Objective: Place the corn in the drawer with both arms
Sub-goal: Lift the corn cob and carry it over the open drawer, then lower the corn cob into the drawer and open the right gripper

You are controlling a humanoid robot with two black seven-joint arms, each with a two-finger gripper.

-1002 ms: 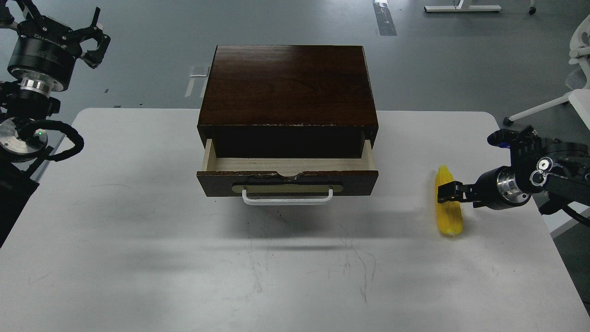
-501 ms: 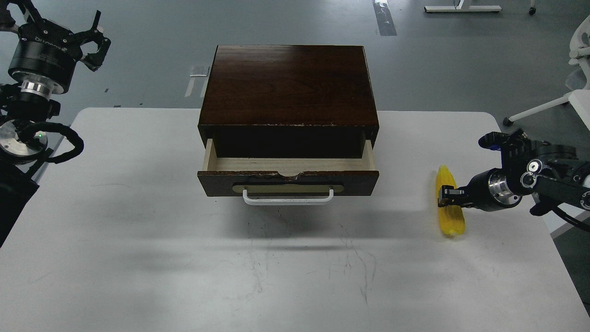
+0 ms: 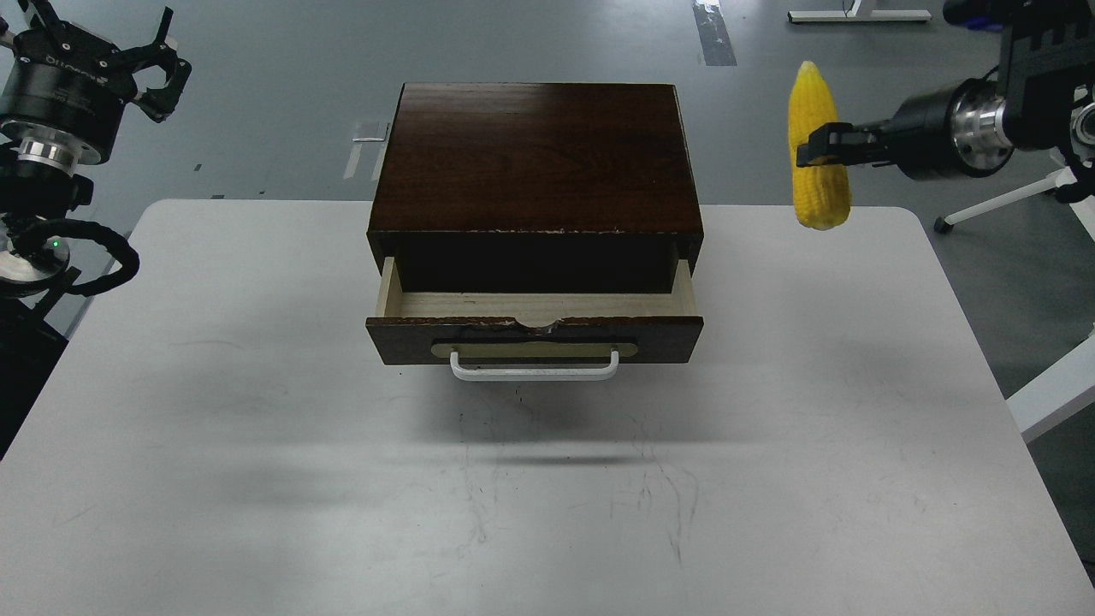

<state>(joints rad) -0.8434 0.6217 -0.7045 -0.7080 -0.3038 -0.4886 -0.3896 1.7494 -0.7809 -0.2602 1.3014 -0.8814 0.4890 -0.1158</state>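
Note:
The yellow corn (image 3: 817, 184) hangs upright, point up, in the air at the upper right, well above the table and to the right of the box. My right gripper (image 3: 811, 145) is shut on its middle, reaching in from the right. The dark brown wooden box (image 3: 535, 154) stands at the table's far middle. Its drawer (image 3: 535, 335) is pulled partly open, pale wood inside and nothing in it, white handle (image 3: 535, 368) facing me. My left gripper (image 3: 111, 43) is open and empty, raised at the far left, off the table's edge.
The white table (image 3: 547, 479) spreads in front of the box. Grey floor lies behind. A white chair base (image 3: 1026, 192) stands at the far right beyond the table's corner.
My right gripper closed on the corn on the table and lifted it high, up and slightly back. My left gripper has drifted a little up and left.

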